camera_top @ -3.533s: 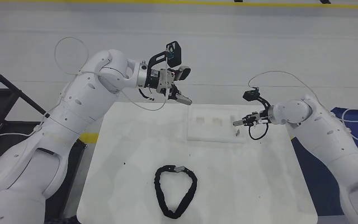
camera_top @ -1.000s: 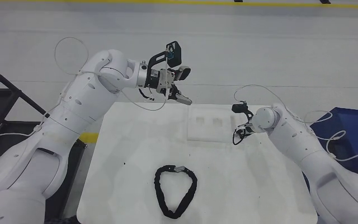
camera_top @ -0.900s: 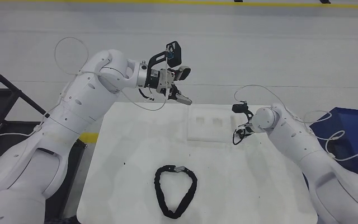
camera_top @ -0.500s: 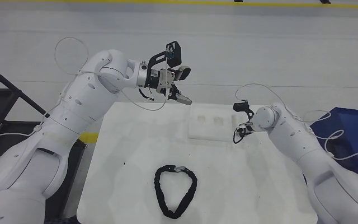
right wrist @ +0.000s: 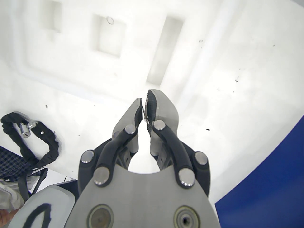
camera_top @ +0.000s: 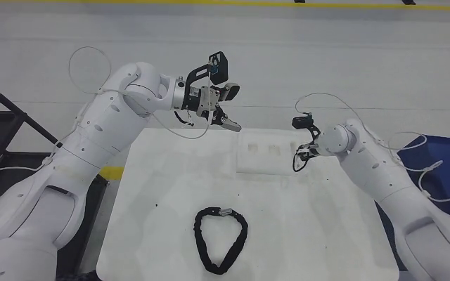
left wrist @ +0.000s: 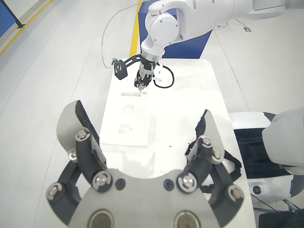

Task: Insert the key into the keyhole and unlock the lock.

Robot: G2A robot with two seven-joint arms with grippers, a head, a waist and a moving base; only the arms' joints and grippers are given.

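A black chain lock (camera_top: 221, 239) lies in a loop near the table's front, its silver lock body (camera_top: 225, 211) at the top of the loop. In the right wrist view the lock body (right wrist: 25, 130) is off to one side. My right gripper (right wrist: 144, 100) is shut on a thin key blade (right wrist: 143, 110) pinched between its pads, just above the long empty slot (right wrist: 166, 48) at the right end of the white foam tray (camera_top: 271, 168). My left gripper (left wrist: 142, 112) hangs open and empty near the middle of the table's far edge.
A small metal ring (right wrist: 110, 20) lies in the tray's middle pocket. The white table (camera_top: 316, 225) has bare room between tray and chain. A blue cabinet (left wrist: 171, 24) stands beyond the table's right side.
My right gripper has come down toward the tray's right end and shut. The left arm and the chain lock have not moved.
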